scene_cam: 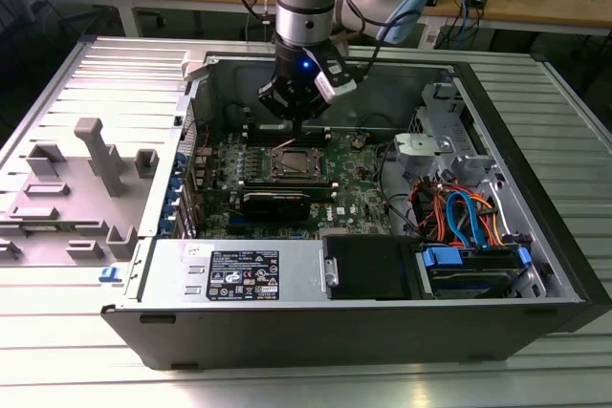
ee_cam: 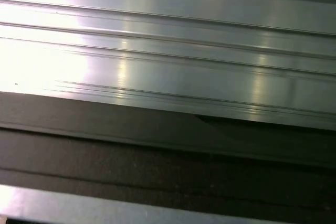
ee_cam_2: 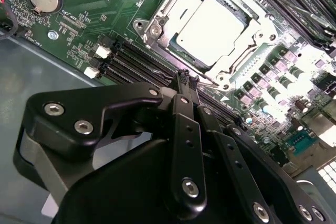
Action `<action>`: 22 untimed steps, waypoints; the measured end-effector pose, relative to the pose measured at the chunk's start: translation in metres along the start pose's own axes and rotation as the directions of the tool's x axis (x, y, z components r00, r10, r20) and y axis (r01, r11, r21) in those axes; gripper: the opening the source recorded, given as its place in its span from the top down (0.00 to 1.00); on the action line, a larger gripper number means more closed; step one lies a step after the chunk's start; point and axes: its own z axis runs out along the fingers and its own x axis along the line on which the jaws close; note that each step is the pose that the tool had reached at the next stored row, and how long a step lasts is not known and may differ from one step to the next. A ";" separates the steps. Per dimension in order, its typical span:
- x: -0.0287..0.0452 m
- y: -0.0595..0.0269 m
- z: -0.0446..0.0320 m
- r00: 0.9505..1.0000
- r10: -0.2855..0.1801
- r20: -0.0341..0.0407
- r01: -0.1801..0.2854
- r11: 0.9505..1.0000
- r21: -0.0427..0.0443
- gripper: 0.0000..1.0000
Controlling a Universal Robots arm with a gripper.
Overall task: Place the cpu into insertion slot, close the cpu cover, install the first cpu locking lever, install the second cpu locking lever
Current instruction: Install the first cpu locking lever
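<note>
Near one claw (ee_cam_2: 187, 78), one cpu (ee_cam_2: 212, 24) fills one insertion slot (ee_cam_2: 173, 53).

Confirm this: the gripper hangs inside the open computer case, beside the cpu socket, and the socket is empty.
Not empty: in the second wrist view the cpu lies in the insertion slot, silver top up. The rest holds: the gripper hangs inside the open case, beside the slot.

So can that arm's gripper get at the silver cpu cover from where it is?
Probably yes. The gripper hangs just beside the cpu cover inside the open computer case, and nothing stands between them; the memory slots there lie low.
</note>
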 end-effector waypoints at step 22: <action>-0.0052 0.0017 0.0054 0.999 0.051 0.001 -0.051 0.999 0.001 0.89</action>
